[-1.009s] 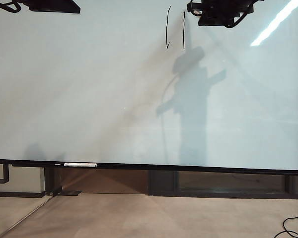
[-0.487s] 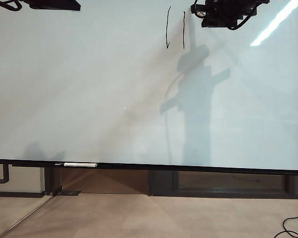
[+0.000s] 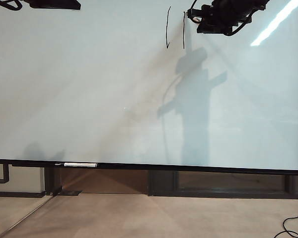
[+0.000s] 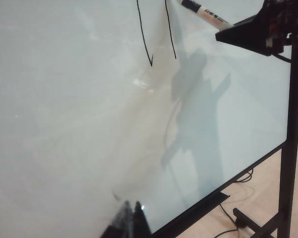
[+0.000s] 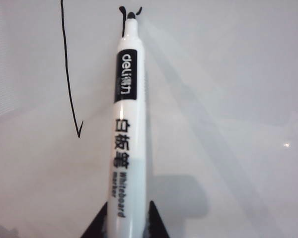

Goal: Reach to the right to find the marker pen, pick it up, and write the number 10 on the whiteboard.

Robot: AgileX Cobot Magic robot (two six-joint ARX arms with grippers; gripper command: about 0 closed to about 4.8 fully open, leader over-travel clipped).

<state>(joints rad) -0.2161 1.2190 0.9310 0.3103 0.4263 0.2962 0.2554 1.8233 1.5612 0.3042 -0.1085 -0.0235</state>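
marker pen (image 5: pixel 127 124) | right claw (image 5: pixel 125 220) clamps its barrel, tip at the second stroke's top on the whiteboard (image 3: pixel 89 99) | draw the zero's top rightward, pressing lightly | left claw (image 4: pixel 130 218) pinched narrow, empty, idle far left

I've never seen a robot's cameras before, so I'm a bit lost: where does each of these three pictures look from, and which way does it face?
Exterior view: stands back from the whiteboard, facing it squarely; the right tool and part of the left arm show along the top edge.
Left wrist view: on the left arm, looking slantwise across the board; the left tool shows.
Right wrist view: on the right arm, looking along the marker pen, clamped in the right tool, toward the board.
Shared: all three show the black strokes; the left and right wrist views share the pen.
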